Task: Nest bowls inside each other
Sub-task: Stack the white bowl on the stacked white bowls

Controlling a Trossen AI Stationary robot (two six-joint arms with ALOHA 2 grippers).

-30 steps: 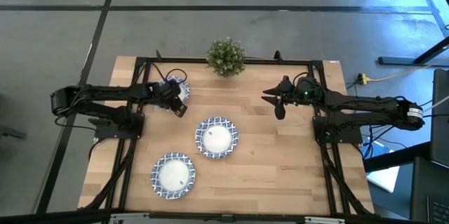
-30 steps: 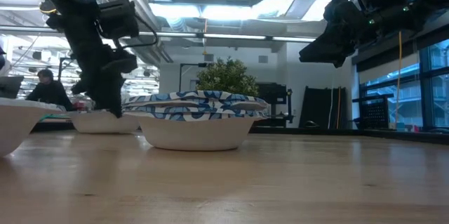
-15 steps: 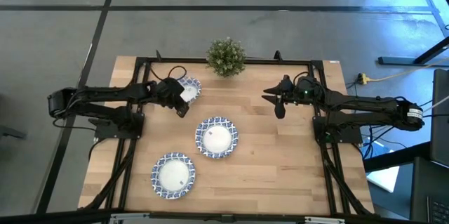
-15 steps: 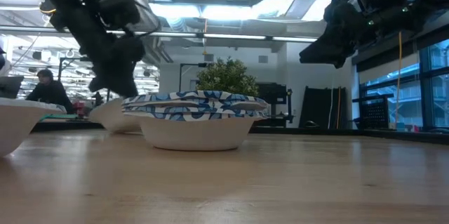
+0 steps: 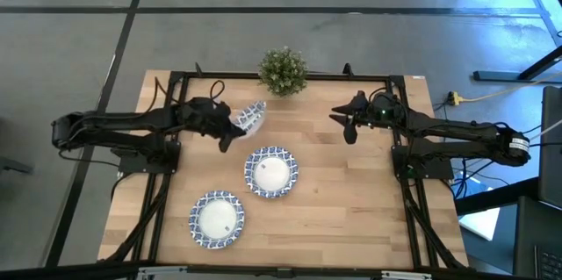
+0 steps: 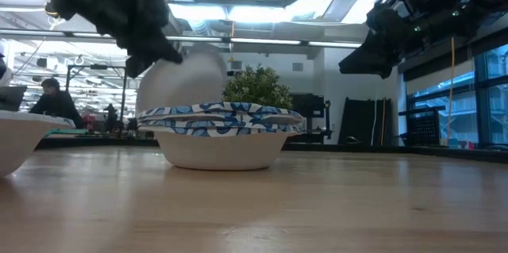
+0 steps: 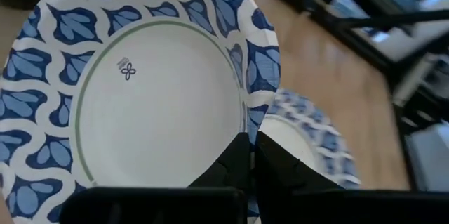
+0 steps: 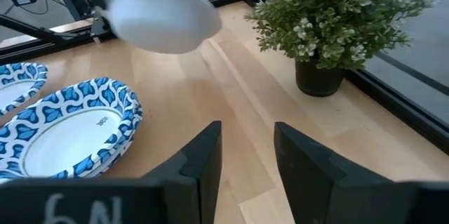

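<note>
- Gripping a tilted patterned bowl [image 5: 253, 116] by its rim, the left tool [image 5: 230, 129] is clamped shut and holds it clear of the worktop [image 5: 351, 201], upper centre of the high view, just left of the potted plant [image 5: 282, 70].
- Centre bowl [image 5: 270, 172] and lower-left bowl [image 5: 216, 219] rest on the worktop.
- Right tool [image 5: 349, 125] hovers upper right, fingers parted, holding nothing.

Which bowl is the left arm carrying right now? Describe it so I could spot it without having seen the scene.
Start at the potted plant on the table's far edge. Just beside it, toward the left arm, the carried bowl is pinched by the left tool. Unlike the other bowls lying flat on the wood, it is lifted clear and tilted on edge.
</note>
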